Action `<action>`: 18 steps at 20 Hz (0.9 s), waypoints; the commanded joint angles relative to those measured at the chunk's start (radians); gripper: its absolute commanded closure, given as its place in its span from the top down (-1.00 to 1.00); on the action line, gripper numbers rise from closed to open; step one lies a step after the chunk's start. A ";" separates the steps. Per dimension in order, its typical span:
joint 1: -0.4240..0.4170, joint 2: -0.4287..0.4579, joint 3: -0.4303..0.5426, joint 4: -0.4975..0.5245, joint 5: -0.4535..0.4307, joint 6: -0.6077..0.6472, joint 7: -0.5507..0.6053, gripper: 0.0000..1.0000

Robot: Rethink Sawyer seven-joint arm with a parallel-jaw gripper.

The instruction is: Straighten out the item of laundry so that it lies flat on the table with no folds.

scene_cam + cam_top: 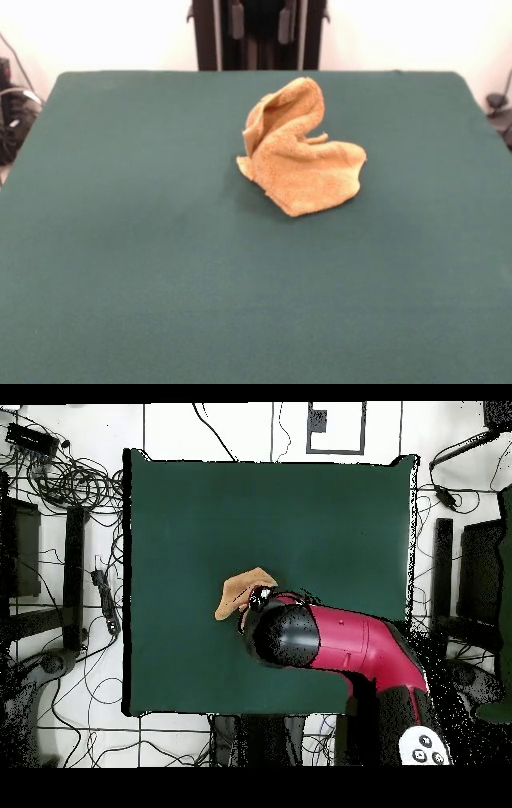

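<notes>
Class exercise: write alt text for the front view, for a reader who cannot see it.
A small orange-yellow towel sits crumpled in a peaked heap on a large dark green table, slightly toward the far side. The gripper's fingertips show at the top edge of this view.

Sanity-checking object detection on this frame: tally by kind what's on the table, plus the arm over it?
Orange-yellow towel, crumpled and partly standing up: 1
Dark green table: 1
Red and black robot arm, above the towel in the overhead view: 1
Total: 3
</notes>
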 commanded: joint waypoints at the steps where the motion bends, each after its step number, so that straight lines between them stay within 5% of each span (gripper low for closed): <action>1: -0.011 -0.004 0.001 0.011 0.046 0.118 0.102 1.00; 7: -0.032 0.076 0.029 -0.101 0.039 0.139 0.072 1.00; 12: -0.046 0.193 0.033 -0.294 0.010 0.193 0.048 1.00; 18: 0.034 0.239 -0.009 -0.276 0.027 0.119 0.192 1.00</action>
